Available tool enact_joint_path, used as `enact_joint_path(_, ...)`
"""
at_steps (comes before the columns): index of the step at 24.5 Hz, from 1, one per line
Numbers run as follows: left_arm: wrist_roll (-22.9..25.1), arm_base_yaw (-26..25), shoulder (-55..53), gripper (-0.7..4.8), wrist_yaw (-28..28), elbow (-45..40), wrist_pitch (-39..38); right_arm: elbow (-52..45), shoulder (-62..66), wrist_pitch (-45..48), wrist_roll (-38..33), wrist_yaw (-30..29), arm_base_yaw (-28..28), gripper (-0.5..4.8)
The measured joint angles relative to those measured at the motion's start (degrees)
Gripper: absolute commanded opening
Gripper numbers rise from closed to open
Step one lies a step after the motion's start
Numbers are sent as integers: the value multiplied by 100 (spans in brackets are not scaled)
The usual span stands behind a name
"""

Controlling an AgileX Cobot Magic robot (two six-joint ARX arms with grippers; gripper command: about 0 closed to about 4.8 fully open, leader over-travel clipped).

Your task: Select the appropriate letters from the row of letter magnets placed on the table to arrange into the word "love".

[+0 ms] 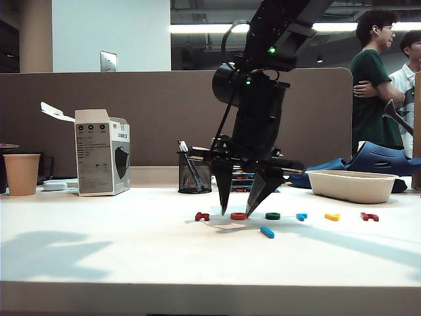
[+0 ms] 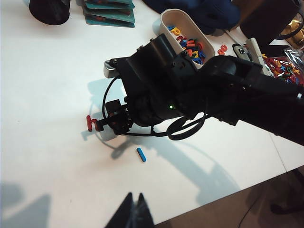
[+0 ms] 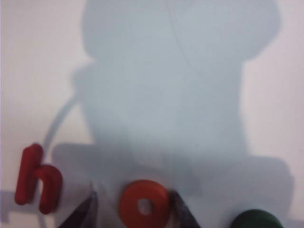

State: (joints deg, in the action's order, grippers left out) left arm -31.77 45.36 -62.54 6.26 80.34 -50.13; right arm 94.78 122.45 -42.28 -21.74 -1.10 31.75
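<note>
The letter magnets lie in a row on the white table: a dark red letter, the orange ring, the dark green piece, a squarish blue letter, the yellow piece and another dark red letter. The light blue bar lies alone in front of the row. My right gripper points down, open, a finger on each side of the orange ring; one finger is almost against it. My left gripper is shut and empty, above the table's front edge.
A white tray stands at the right, and the left wrist view shows loose letters in this tray. A mesh pen holder, a white box and a paper cup line the back. Two people stand behind the divider.
</note>
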Motion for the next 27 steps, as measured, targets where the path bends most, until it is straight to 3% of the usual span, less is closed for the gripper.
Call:
enact_joint_path(6,0,0,0,-5,0,0,-2,4,-2,-68,0,7,22,191)
enact_joint_path(9,0,0,0,-5,0,0,0,4,-2,-68,0,74,37,135)
enact_joint_path(27,2,0,0,-5,0,0,-2,4,2,-116,11,155,63,135)
